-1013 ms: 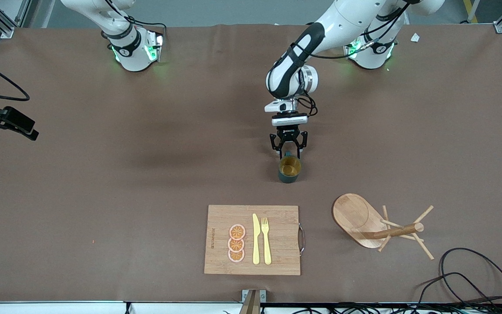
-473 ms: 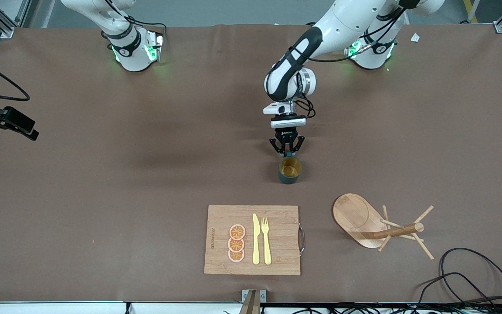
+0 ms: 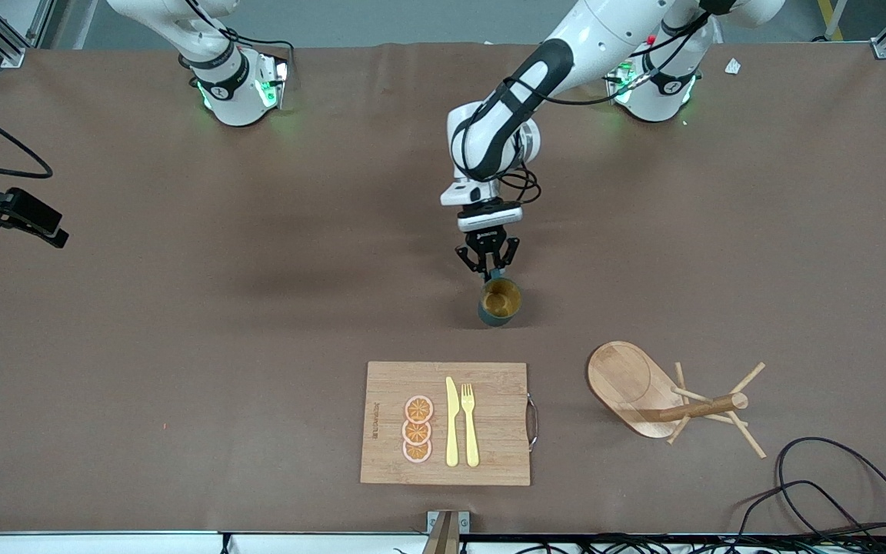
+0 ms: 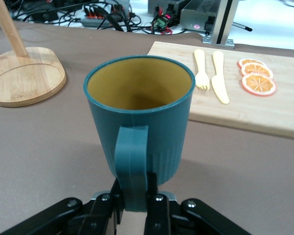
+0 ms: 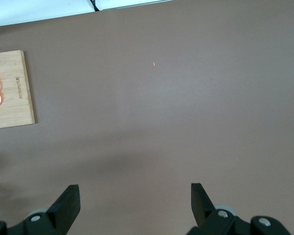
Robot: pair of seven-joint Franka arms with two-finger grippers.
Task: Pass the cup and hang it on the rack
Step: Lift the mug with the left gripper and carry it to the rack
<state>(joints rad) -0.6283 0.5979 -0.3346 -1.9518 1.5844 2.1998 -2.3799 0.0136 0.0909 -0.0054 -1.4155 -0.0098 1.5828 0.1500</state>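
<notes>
While the left gripper (image 3: 491,271) is pinching the handle (image 4: 132,161) of the teal cup (image 3: 499,302) with its fingers (image 4: 154,198) closed tight against both sides of it, the cup is sitting upright over the middle of the brown table (image 3: 181,323), farther from the front camera than the cutting board (image 3: 445,424). Whether the cup base is touching the table cannot be told. The mustard-yellow inside is showing nothing in it in the left wrist view.

The cutting board is carrying three orange slices (image 3: 418,429) in a row, plus a yellow knife (image 3: 451,422) and yellow fork (image 3: 470,424) lying side by side. Lettering is burned into one edge of the board, too small to read. A metal handle (image 3: 533,422) is sitting on the edge toward the left arm's end.

The rack (image 3: 674,402) is standing toward the left arm's end of the table, about level with the board, its oval base bare and its pegs bare.

The right gripper (image 5: 134,205) is waiting with fingers wide apart, holding nothing, over bare table toward the right arm's end.
</notes>
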